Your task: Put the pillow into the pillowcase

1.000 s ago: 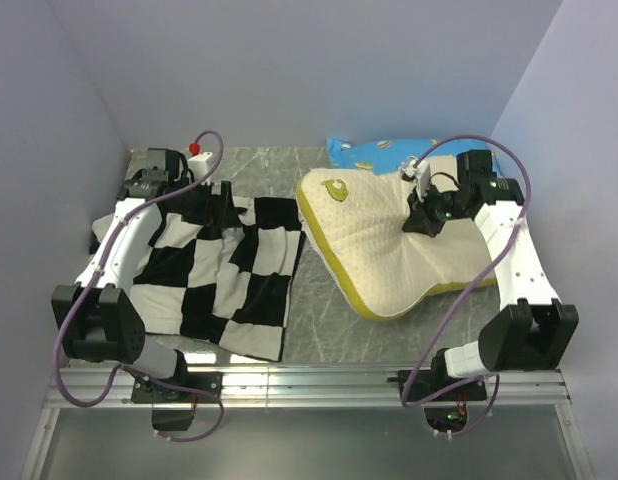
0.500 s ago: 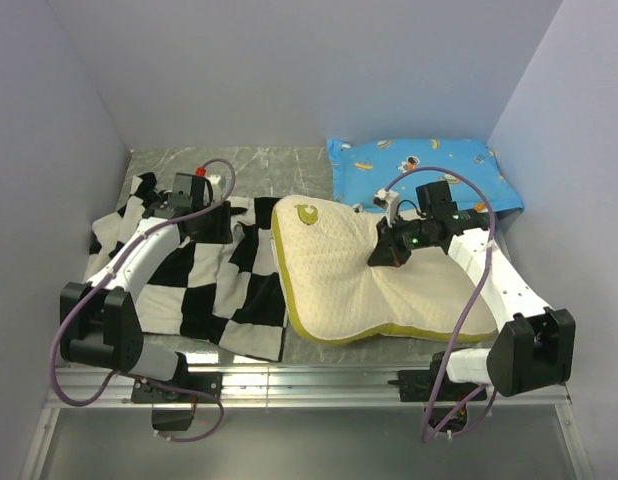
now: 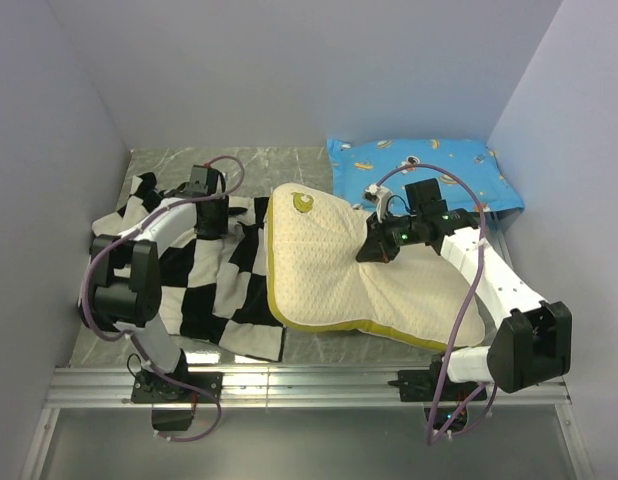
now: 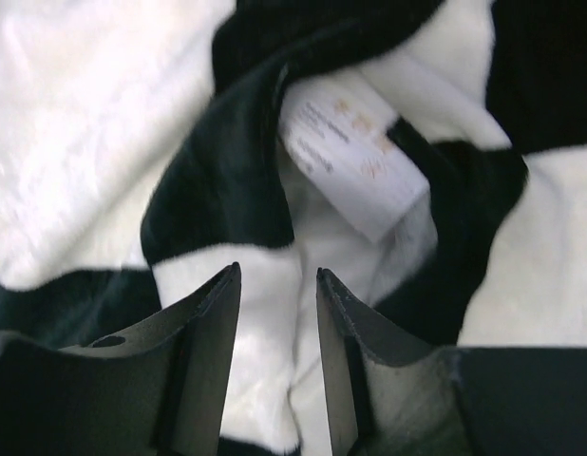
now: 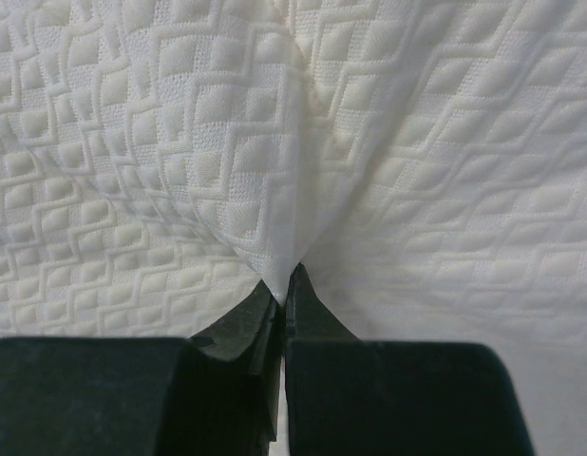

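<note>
The cream pillow [image 3: 329, 275] with olive piping lies mid-table, its left edge over the right edge of the black-and-white checked pillowcase [image 3: 214, 290]. My right gripper [image 3: 375, 250] sits on the pillow's upper middle. In the right wrist view it [image 5: 284, 285] is shut on a pinched peak of the pillow's dotted cover [image 5: 417, 142]. My left gripper [image 3: 211, 216] is down on the pillowcase's far edge. In the left wrist view its jaws [image 4: 276, 275] stand partly apart astride a white fold of the pillowcase [image 4: 85, 142], below a white care label [image 4: 355, 166].
A blue cartoon-print pillow [image 3: 429, 165] lies at the back right, just behind the right arm. Grey walls close in the marbled table [image 3: 279, 165] on the left, back and right. The arm bases stand along the near rail.
The right gripper has dragged the pillow leftward until it overlaps the pillowcase, uncovering the blue pillow. The left arm has lowered its gripper onto the pillowcase's far edge.
</note>
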Motion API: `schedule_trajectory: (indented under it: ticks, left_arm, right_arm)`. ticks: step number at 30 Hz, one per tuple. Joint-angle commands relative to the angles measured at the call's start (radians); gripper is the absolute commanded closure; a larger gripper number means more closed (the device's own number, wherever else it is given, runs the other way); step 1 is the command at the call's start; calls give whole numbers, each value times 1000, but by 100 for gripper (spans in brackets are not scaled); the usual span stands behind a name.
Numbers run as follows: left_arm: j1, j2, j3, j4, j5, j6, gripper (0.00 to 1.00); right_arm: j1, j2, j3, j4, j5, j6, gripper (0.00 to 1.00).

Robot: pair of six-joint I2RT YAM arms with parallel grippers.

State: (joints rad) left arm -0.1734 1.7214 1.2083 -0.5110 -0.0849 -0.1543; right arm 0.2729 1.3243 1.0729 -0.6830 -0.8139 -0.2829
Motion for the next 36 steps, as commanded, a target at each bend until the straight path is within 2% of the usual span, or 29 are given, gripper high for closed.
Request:
schedule_trajectory:
  ticks: [1,7,11,13,16,17,18,21,28,33,36]
  left_arm:
    - [3,30,51,65,-50,-8,56]
    - [8,135,94,74,-75,-13,56]
    - [14,145,94,92,-81,-24,61]
    - [17,135,89,98,-88,-19,66]
    - [23,103,77,100,-79,2,82]
    - [28,89,76,95,-75,5,94]
    - [35,81,77,89,-73,9,99]
    - [60,44,80,63,-39,22,100]
    - [97,-114,22,20,132,88,100]
    - [101,-275,-58,-14,261,192,100]
    - [103,-328,-82,-50,281,214,100]
  right_arm:
    - [22,-16,21,98,-77,53,100]
    - [43,-8,21,128,-77,80,100]
    - [58,-7,22,125,-74,71,100]
    - [69,0,25,119,-74,57,100]
    - [92,21,28,118,-80,48,100]
    - [110,26,27,120,-83,47,100]
    - [120,41,28,122,-85,41,100]
    - [179,85,45,100,-87,-4,100]
    - [340,278,200,-117,-61,-205,100]
    - [402,427,353,-185,-13,-266,100]
    - [410,522,472,-252,7,-286,100]
